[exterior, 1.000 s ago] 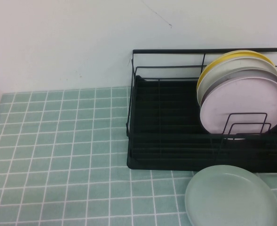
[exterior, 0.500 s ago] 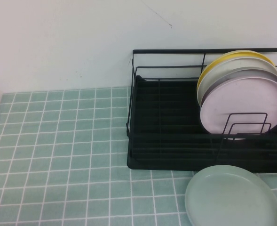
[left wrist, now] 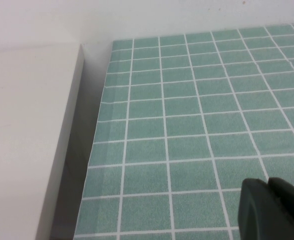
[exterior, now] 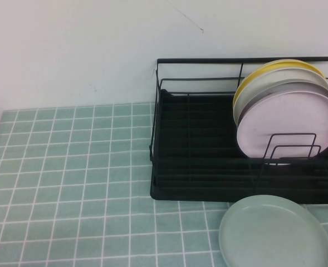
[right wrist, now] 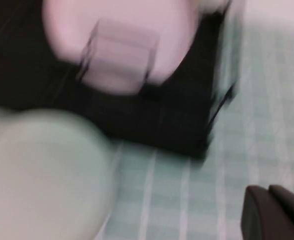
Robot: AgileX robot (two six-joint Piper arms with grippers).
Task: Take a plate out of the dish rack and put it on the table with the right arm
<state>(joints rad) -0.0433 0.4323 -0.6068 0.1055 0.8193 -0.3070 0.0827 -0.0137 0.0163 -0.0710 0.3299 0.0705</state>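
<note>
The mint-green plate (exterior: 275, 232) lies flat on the table (exterior: 69, 183) just in front of the dish rack (exterior: 208, 161); it also shows in the right wrist view (right wrist: 42, 175). The black wire rack holds several upright plates at its right end, a pale pink plate (exterior: 289, 125) in front. My right gripper (right wrist: 267, 189) is shut and empty, over the cloth beside the plate and the rack's corner (right wrist: 206, 130). My left gripper (left wrist: 267, 181) is shut and empty over the cloth near the table's left edge. Neither arm shows in the high view.
A yellow plate (exterior: 280, 67) and pale grey plates stand behind the pink one. A white wall rises behind the table. A white ledge (left wrist: 27, 140) borders the table's left edge. Open cloth lies left of the rack.
</note>
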